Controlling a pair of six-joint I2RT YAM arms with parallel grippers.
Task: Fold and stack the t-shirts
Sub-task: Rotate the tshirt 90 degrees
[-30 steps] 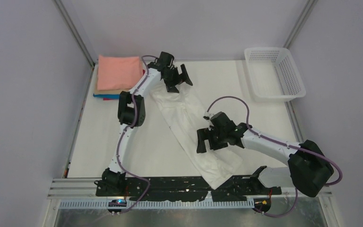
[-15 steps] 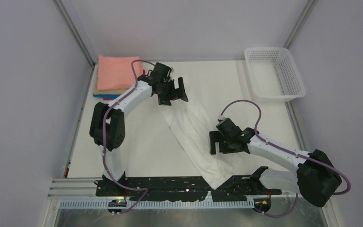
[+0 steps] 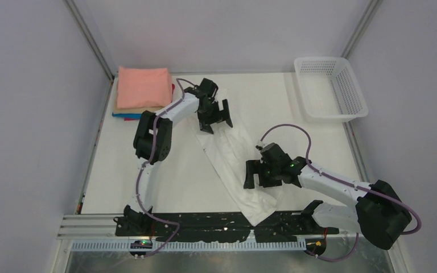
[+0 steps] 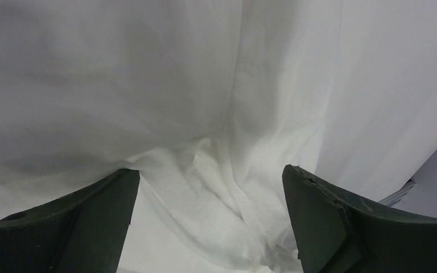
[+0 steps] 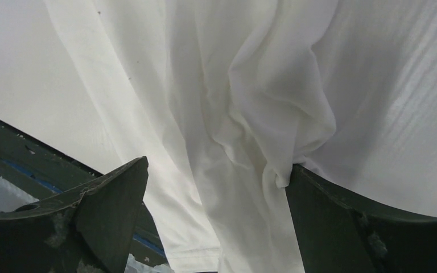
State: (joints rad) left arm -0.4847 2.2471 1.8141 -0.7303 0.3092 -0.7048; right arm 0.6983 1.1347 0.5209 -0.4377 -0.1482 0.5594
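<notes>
I see the white shirt (image 3: 227, 162) lying as a long diagonal band from upper centre to lower middle of the top view. My left gripper (image 3: 216, 116) is at its upper end, jaws wide, with rumpled cloth between them. The right gripper (image 3: 260, 175) is at its lower part, jaws also wide. The folded stack (image 3: 142, 88) sits upper left.

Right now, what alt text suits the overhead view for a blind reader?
A white t-shirt lies bunched diagonally on a table, the left end effector open over its far end, the right end effector open over its near end. Folded shirts, salmon-pink on top, sit far left; a mesh basket far right.
</notes>
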